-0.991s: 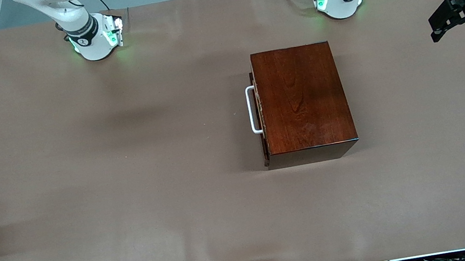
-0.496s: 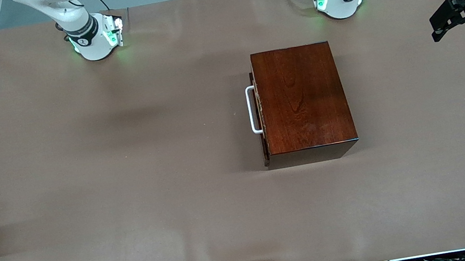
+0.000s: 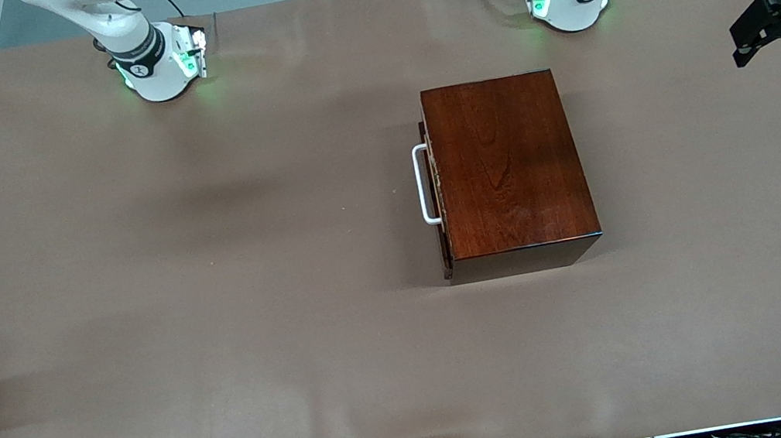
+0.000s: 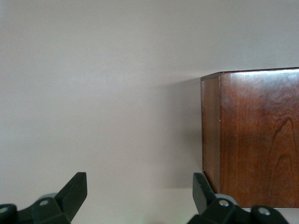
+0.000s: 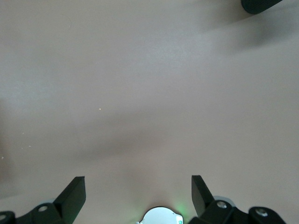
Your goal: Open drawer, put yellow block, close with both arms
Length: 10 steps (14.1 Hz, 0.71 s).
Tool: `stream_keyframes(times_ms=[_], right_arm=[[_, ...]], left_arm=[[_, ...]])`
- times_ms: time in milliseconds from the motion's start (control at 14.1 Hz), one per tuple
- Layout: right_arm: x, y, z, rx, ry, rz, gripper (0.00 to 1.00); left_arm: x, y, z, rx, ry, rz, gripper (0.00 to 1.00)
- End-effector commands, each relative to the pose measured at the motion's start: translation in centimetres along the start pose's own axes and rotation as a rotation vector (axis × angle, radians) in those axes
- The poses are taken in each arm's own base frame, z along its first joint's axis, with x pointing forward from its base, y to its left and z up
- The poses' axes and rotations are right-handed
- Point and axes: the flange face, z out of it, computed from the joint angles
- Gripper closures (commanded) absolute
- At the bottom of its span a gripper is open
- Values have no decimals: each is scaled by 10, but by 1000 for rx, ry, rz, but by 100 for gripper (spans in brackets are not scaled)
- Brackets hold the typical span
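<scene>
We saw the drawer (image 3: 434,185) closed in its box (image 3: 507,165); left hand (image 4: 140,196) and right hand (image 5: 138,193) both hung apart over bare tabletop (image 3: 218,317).

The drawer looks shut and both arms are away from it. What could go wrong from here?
1. The yellow block shows in no view, so nobody can confirm it is inside the shut drawer.
2. The white handle faces the right arm's end of the table, while the open left pincer hangs over the left arm's end, beside the box. Reaching from there could bump the box.
3. The open right pincer is over bare cloth.
</scene>
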Motion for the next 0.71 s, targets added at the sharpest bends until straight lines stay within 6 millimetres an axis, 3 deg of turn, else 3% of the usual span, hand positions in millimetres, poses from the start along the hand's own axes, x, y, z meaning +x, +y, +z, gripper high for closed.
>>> stream_keyframes(times_ms=[0, 354, 637], right_arm=[[-1, 1, -2, -4, 1, 3, 0], [-1, 1, -3, -5, 4, 3, 0], [-1, -1, -3, -4, 2, 0, 0]], left_arm=[[-5, -9, -4, -4, -4, 15, 0], [-10, -16, 2, -20, -38, 2, 0], [-23, -5, 11, -18, -56, 9, 0]])
